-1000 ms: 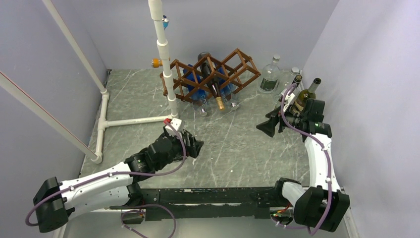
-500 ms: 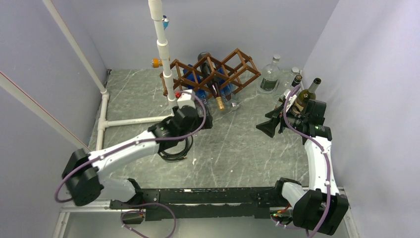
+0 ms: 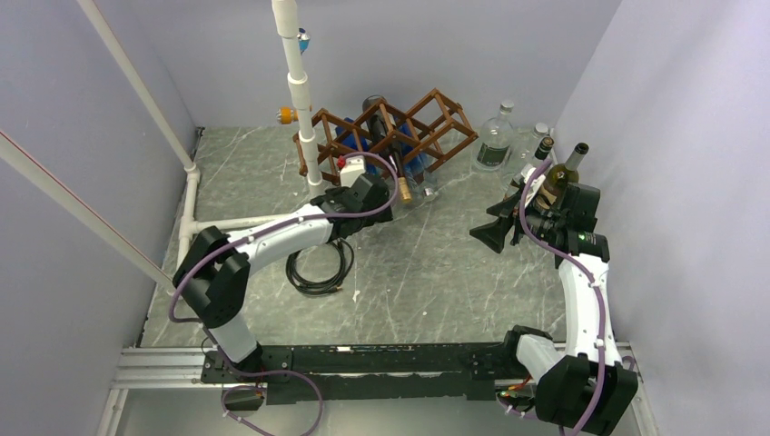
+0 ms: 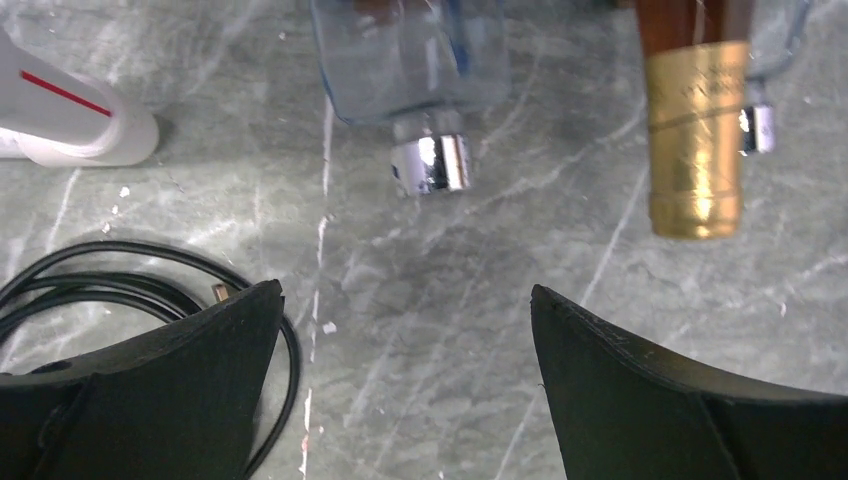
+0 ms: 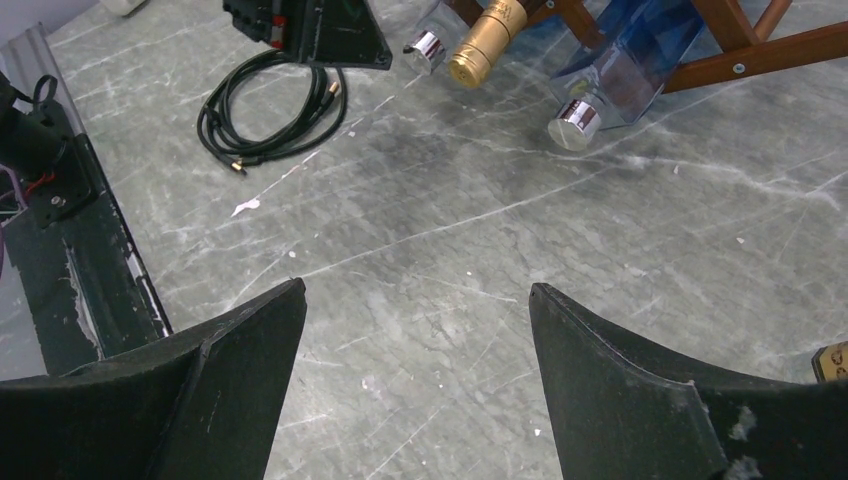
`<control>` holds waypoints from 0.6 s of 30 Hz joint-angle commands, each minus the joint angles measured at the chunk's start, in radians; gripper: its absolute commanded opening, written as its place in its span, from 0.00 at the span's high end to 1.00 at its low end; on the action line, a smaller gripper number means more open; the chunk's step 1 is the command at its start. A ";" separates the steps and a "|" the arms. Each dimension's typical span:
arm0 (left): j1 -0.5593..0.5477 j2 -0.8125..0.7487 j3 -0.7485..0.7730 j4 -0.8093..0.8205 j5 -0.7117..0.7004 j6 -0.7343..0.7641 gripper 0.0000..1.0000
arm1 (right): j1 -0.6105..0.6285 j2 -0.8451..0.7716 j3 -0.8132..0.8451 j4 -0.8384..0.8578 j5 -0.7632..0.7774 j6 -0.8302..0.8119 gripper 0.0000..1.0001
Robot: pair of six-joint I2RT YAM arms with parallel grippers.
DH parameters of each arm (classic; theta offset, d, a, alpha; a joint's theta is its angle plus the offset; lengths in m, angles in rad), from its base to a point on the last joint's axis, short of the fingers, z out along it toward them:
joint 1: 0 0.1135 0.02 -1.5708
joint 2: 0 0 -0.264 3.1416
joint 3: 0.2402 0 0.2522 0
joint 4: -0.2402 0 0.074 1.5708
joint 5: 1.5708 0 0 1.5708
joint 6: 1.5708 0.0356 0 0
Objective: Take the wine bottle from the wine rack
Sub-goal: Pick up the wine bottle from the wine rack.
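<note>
Two pincers are in view, both spread and pinching nothing. The left pincer sits just in front of the wine rack, its open jaws facing the bottle necks that poke out of the rack's front. The wine bottle lies in the rack, dark body inside the lattice and gold-foiled neck sticking out toward the left pincer, clear of both fingers; we think it rests in a middle cell, though the lattice hides which row. Blue-tinted clear bottles with silver caps lie in the rack on either side of it. A coiled black cable rests on the surface in front of the rack. The right pincer hangs well to the right of the rack, near several upright bottles beside the rack's right end.
</note>
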 commanded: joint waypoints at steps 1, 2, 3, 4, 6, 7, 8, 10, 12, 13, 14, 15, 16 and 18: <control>0.034 0.021 0.045 0.007 -0.004 -0.031 0.01 | -0.004 -0.021 -0.003 0.033 -0.033 -0.003 0.15; 0.041 0.027 0.044 0.020 -0.001 -0.030 0.01 | -0.003 -0.021 -0.002 0.033 -0.034 -0.003 0.15; 0.046 0.033 0.046 0.030 0.002 -0.028 0.00 | -0.003 -0.021 -0.003 0.032 -0.035 -0.004 0.15; 0.052 0.039 0.049 0.041 0.006 -0.025 0.00 | -0.003 -0.021 -0.003 0.032 -0.036 -0.004 0.15; 0.062 0.053 0.061 0.054 0.006 -0.016 0.01 | -0.003 -0.023 -0.004 0.032 -0.036 -0.005 0.15; 0.069 0.058 0.066 0.063 0.008 -0.010 0.00 | -0.003 -0.023 -0.004 0.032 -0.035 -0.005 0.15; 0.075 0.064 0.067 0.076 0.016 -0.002 0.01 | -0.003 -0.023 -0.004 0.033 -0.035 -0.005 0.15; 0.088 0.068 0.064 0.108 0.033 0.010 0.00 | -0.002 -0.023 -0.004 0.033 -0.036 -0.005 0.15; 0.098 0.071 0.053 0.150 0.046 0.024 0.00 | -0.003 -0.023 -0.005 0.034 -0.038 -0.005 0.15; 0.104 0.073 0.050 0.164 0.050 0.031 0.00 | -0.003 -0.023 -0.006 0.034 -0.038 -0.004 0.15; 0.108 0.075 0.051 0.171 0.055 0.035 0.01 | -0.003 -0.023 -0.006 0.034 -0.037 -0.005 0.15; 0.115 0.079 0.053 0.174 0.060 0.035 0.01 | -0.003 -0.022 -0.006 0.034 -0.037 -0.005 0.15; 0.120 0.084 0.054 0.178 0.071 0.037 0.01 | -0.003 -0.023 -0.006 0.035 -0.037 -0.005 0.15; 0.127 0.090 0.052 0.199 0.096 0.049 0.00 | -0.003 -0.023 -0.005 0.035 -0.038 -0.005 0.15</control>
